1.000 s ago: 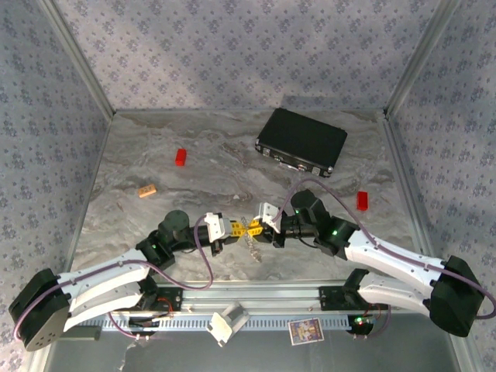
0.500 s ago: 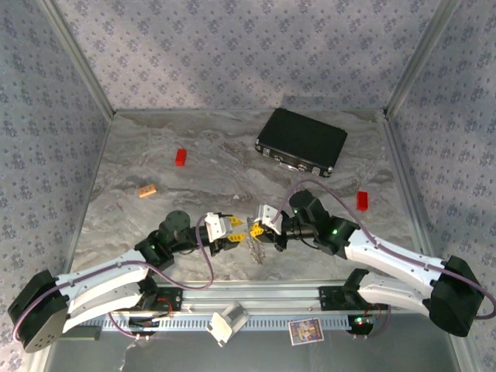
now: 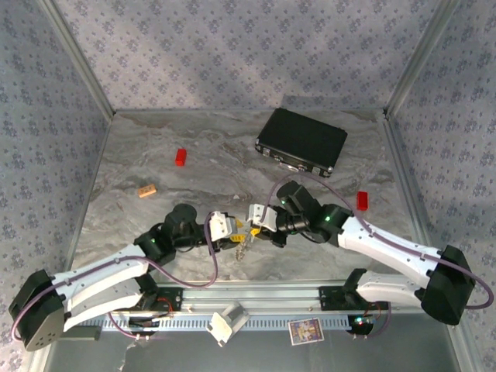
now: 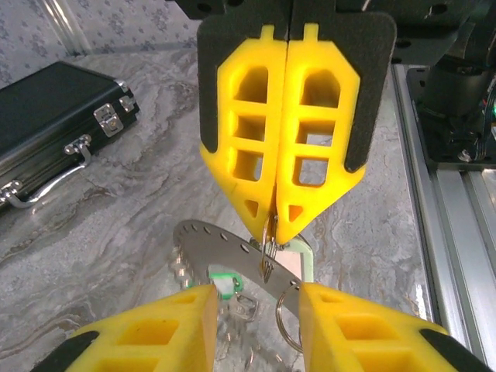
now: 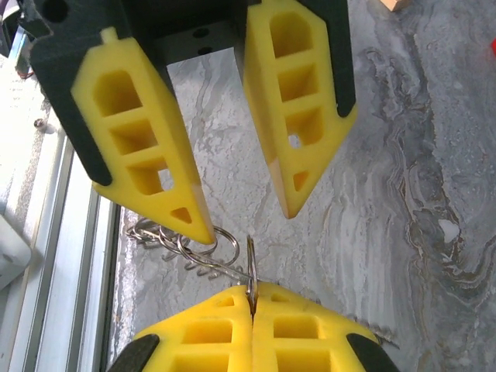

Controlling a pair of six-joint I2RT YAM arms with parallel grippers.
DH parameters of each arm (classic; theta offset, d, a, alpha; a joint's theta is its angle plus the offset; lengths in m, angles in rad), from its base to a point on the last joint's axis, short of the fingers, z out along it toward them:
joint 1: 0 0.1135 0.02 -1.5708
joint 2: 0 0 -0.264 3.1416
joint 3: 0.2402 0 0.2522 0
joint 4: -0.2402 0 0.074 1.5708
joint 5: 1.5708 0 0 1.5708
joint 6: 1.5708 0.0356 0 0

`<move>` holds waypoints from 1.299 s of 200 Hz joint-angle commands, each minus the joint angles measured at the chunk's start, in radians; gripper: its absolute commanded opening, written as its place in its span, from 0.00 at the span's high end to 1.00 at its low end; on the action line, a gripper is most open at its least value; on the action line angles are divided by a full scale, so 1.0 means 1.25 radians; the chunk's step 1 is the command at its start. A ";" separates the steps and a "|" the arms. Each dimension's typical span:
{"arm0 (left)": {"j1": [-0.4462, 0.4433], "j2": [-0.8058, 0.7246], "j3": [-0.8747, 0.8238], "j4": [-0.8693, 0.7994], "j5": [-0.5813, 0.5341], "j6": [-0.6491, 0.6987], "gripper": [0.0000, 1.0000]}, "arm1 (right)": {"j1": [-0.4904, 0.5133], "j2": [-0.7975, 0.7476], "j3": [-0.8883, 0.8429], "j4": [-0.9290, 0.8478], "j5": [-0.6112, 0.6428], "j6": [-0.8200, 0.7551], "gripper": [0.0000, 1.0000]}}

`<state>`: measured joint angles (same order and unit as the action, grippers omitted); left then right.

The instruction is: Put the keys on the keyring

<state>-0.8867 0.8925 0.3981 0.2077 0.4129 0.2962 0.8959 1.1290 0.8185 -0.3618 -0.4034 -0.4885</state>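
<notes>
The keyring (image 4: 225, 249), a thin metal band with punched holes and small wire rings on its rim, hangs well above the table between both arms (image 3: 245, 242). My right gripper (image 5: 250, 288) is shut on one small ring of that rim; from the left wrist view its closed fingertips (image 4: 271, 231) pinch the ring from above. My left gripper (image 4: 256, 288) is open, its fingers on either side of the band, one tip beside a wire ring (image 5: 225, 242). A key with a mint-green head (image 4: 235, 284) hangs under the band, and a pale pink piece edged in green shows behind it.
A black case (image 3: 302, 142) lies at the back right. Red blocks sit at the back left (image 3: 180, 157) and the right (image 3: 362, 201), an orange-tan block (image 3: 147, 191) at the left. The aluminium rail (image 4: 457, 194) runs along the near edge.
My left gripper has gone from shut to open. My right gripper has closed fully on the small ring. Both grippers and the keyring have shifted only slightly.
</notes>
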 commanded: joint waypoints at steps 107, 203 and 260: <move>-0.006 0.032 0.026 0.047 0.060 -0.007 0.81 | 0.044 0.063 0.118 -0.116 0.047 -0.099 1.00; -0.006 0.020 -0.089 0.303 0.052 -0.131 1.00 | -0.056 -0.107 -0.102 0.199 -0.101 0.098 0.66; -0.006 0.020 -0.124 0.381 0.034 -0.166 1.00 | -0.074 -0.135 -0.171 0.278 -0.127 0.163 0.65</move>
<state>-0.8867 0.9306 0.2440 0.5686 0.4557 0.1261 0.8070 0.9646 0.6102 -0.0849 -0.5117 -0.3466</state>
